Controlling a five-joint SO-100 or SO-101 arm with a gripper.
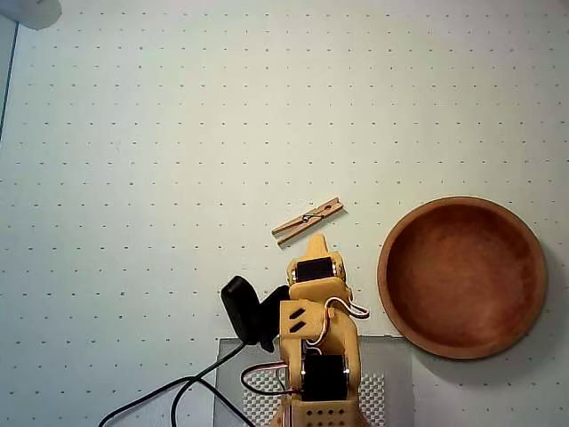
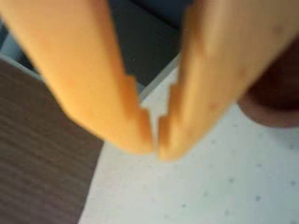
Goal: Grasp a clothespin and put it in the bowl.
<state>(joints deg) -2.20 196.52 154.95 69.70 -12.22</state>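
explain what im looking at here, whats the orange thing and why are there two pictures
The orange thing is a small robot arm bolted at the table's edge. One picture comes from a camera looking straight down; the other from a camera riding on the arm's wrist, so its two orange fingers fill the frame, blurred. The gripper has its tips almost together and nothing between them, so it holds nothing. On the white dotted mat lie a small light-tan wooden spring clothespin, just beyond the arm's tip in the overhead view, and a large round reddish-brown wooden bowl to the right, empty. The black camera with a cable is the one on the arm's wrist.
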